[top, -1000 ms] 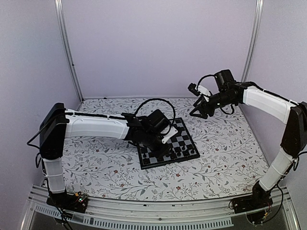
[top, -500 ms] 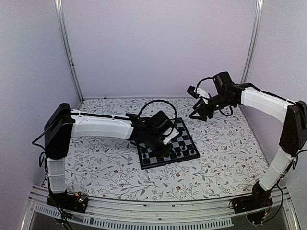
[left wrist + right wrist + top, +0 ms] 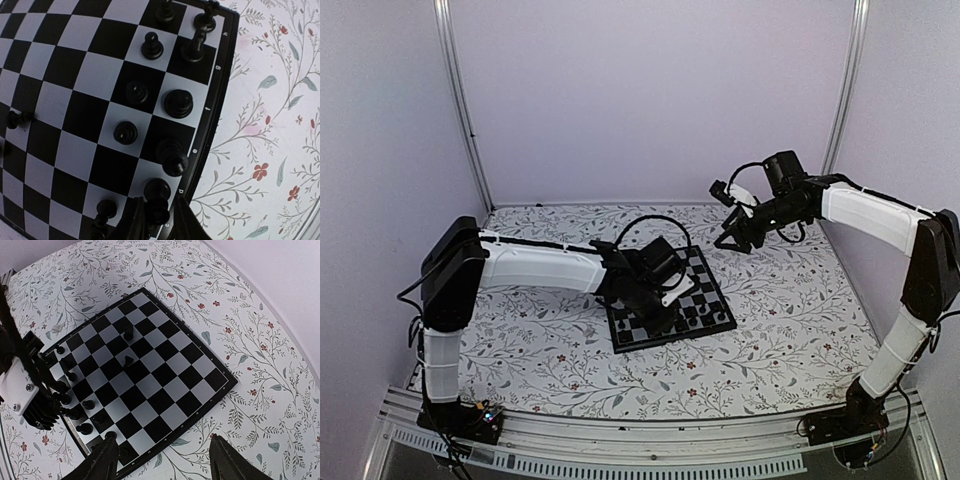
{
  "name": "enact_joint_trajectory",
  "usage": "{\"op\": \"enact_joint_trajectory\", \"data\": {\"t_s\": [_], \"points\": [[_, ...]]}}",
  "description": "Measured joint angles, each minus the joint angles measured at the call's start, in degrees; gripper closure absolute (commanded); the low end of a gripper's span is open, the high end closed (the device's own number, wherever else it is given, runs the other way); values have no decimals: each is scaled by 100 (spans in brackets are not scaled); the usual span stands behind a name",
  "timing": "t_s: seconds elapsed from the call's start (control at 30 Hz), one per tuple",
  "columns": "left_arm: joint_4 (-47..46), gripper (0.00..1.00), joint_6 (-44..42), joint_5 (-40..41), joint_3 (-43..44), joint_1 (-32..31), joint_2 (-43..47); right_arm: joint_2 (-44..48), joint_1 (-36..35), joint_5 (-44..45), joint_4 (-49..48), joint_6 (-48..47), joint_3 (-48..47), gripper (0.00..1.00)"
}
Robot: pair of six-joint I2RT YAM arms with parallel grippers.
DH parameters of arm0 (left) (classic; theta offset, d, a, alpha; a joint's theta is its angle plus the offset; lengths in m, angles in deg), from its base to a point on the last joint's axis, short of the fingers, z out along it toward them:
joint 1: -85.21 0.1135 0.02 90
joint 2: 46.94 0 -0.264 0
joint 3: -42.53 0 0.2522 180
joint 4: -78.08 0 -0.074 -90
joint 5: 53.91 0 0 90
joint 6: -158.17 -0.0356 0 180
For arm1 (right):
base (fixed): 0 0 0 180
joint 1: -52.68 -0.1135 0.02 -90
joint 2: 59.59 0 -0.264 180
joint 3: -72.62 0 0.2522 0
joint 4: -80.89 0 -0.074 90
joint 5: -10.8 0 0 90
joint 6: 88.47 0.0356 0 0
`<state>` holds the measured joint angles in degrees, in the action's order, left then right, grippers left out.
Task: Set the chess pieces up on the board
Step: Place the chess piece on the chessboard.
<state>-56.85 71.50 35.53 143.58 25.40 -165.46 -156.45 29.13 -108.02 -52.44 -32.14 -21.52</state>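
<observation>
1. One floral-patterned table (image 3: 790,320) carries the board (image 3: 708,283), which lies flat near its middle.
2. Right gripper (image 3: 165,462) hangs in the air just beyond the board's far side, jaws spread wide and empty.
3. Left gripper (image 3: 159,220) is low over the board's lettered edge, jaws opening to release a piece (image 3: 157,192) by the letter d.
4. Most chess pieces (image 3: 178,102) stand in two rows along that lettered edge, while two stray pieces (image 3: 129,333) sit mid-board.

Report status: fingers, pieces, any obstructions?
Left fingers opening to release a chess piece at the board edge row. Right fingers open, empty, raised beyond the board. Two pieces loose mid-board; nothing blocking.
</observation>
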Motion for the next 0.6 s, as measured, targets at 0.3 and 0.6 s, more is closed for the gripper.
{"op": "enact_joint_trajectory", "data": {"t_s": [0.3, 0.6], "points": [[96, 59, 4, 129, 107, -2, 0, -2, 0, 0, 0, 0, 0, 35], [92, 53, 26, 258, 380, 66, 286, -2, 0, 66, 7, -2, -9, 35]]}}
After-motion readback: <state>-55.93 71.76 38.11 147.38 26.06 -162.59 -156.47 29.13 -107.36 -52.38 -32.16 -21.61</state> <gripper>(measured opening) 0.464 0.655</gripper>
